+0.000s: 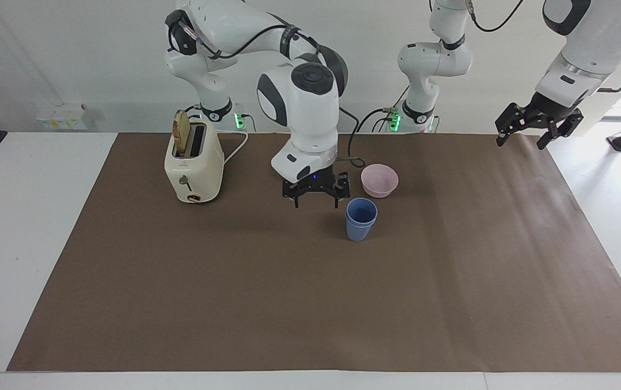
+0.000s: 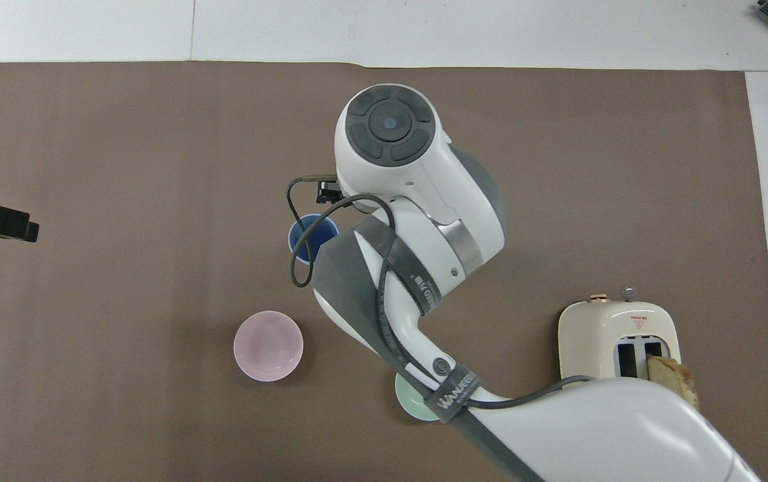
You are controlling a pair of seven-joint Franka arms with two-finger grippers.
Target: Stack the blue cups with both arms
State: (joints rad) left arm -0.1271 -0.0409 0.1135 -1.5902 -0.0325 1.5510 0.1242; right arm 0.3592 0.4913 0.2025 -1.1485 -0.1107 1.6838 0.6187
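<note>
Cups [image 1: 361,219] sit nested as one upright stack on the brown mat, near the pink bowl [image 1: 379,180]. Right gripper [image 1: 315,196] hovers beside them, spread wide, holding nothing. Left gripper [image 1: 538,129] waits, also spread and empty.

pink bowl [image 1: 379,180] just beside blue cups [image 1: 361,219]

Facing camera high, looks toward robots; overhead looks steeply down; both share brown mat [image 1: 310,303].

Legible: "WANEED" on grey strap [image 2: 454,402] around right arm [image 2: 417,201]. Red triangle label on toaster [image 2: 639,323], text unreadable.
</note>
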